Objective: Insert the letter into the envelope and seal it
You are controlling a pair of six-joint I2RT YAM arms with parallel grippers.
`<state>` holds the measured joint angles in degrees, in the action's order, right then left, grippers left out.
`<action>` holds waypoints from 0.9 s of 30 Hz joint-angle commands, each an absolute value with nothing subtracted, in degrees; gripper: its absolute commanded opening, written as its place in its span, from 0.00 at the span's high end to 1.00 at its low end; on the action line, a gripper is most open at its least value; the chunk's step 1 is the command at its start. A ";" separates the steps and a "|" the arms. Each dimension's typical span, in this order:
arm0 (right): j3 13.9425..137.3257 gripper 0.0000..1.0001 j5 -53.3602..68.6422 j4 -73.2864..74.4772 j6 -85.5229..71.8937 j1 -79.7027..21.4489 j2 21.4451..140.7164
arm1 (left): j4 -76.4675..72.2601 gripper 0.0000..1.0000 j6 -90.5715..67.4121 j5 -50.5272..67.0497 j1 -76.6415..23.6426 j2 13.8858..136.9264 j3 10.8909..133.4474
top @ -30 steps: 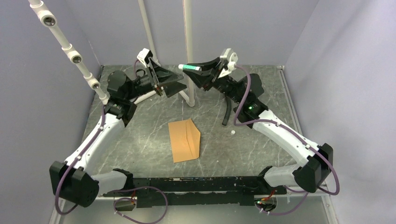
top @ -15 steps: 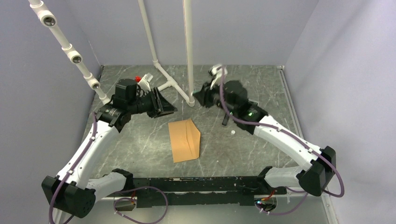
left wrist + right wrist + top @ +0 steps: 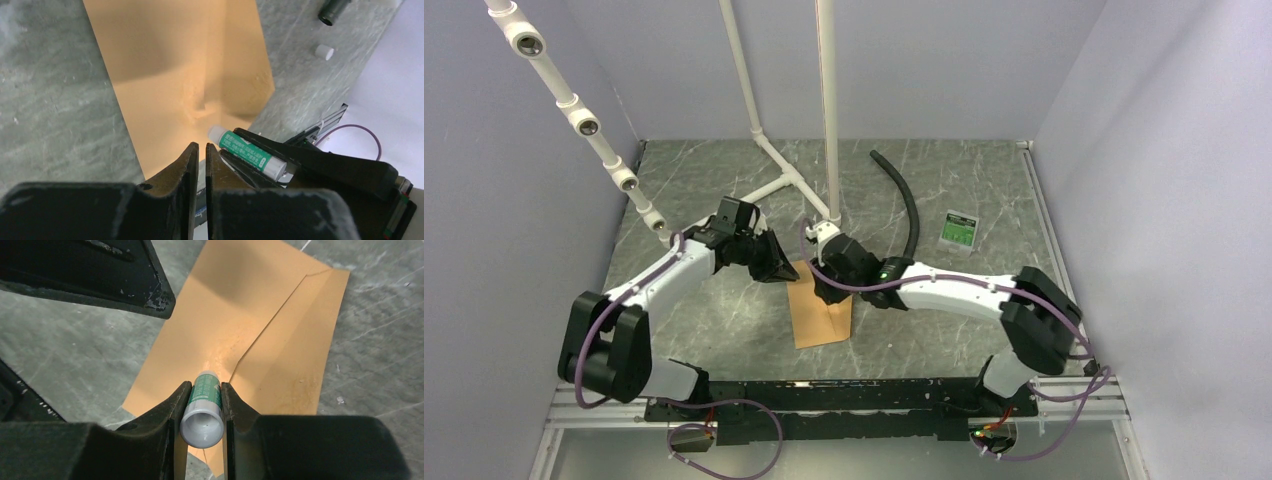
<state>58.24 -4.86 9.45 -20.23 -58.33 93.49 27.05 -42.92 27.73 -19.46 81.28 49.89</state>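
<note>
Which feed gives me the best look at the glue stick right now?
Right wrist: the glue stick fills the centre, clamped in the right gripper, tip over the envelope. Left wrist shows it side-on; top external hides it under the gripper.

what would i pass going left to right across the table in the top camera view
left gripper → envelope → black hose → green-and-white packet; the right gripper, holding a glue stick, sits over the envelope, so it is left out

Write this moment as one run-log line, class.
left gripper: shut, empty | right gripper: shut on glue stick, tip at flap | envelope: lying flat | letter: not visible
</note>
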 commanded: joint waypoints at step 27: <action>53.21 1.00 -11.92 0.25 -15.84 -62.17 98.88 | 24.28 0.98 -34.77 25.56 -19.78 105.73 51.47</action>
